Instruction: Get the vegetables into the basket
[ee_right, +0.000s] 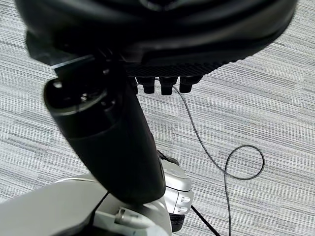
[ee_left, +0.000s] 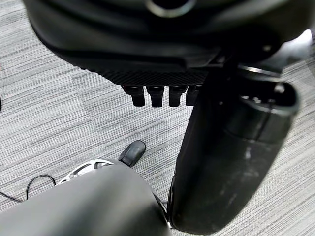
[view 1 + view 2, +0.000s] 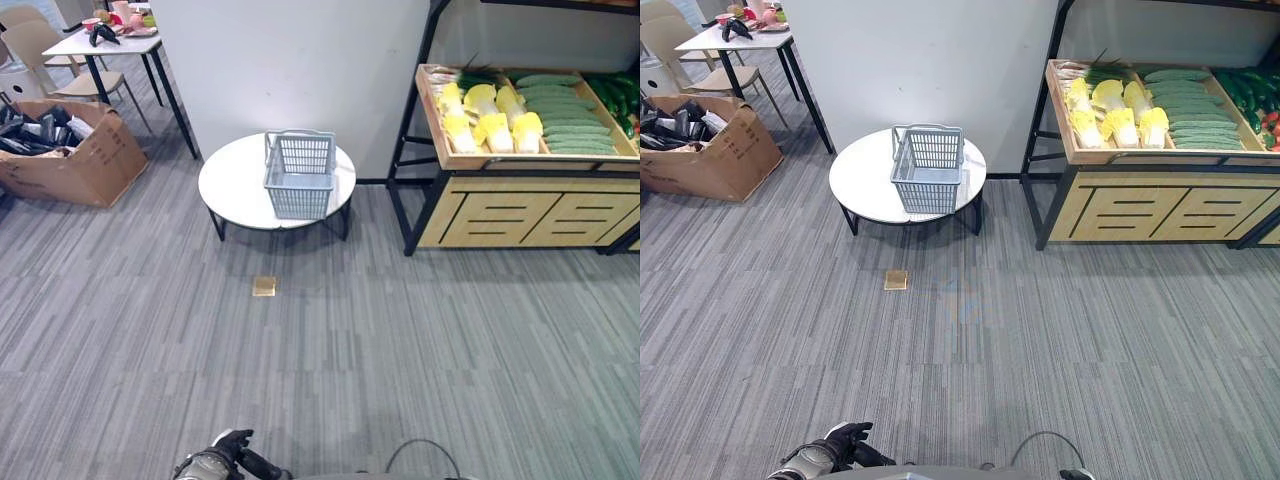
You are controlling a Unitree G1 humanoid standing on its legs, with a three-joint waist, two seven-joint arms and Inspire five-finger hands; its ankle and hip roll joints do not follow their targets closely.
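A wooden produce shelf (image 3: 520, 190) stands at the far right, its tray holding yellow-leaved cabbages (image 3: 487, 118) in a bunch beside a pile of green cucumbers (image 3: 565, 112) too packed to count; left of it one round white table (image 3: 235, 185) carries one grey basket (image 3: 299, 173), with nothing seen in it, well apart from the vegetables. One cardboard box (image 3: 70, 160) sits at far left, and one small tan square (image 3: 264, 286) lies on the carpet. The left hand (image 3: 232, 452) hangs low with relaxed fingers (image 2: 155, 94), holding nothing, and the right hand (image 1: 167, 49), in its wrist view, is likewise loose and empty.
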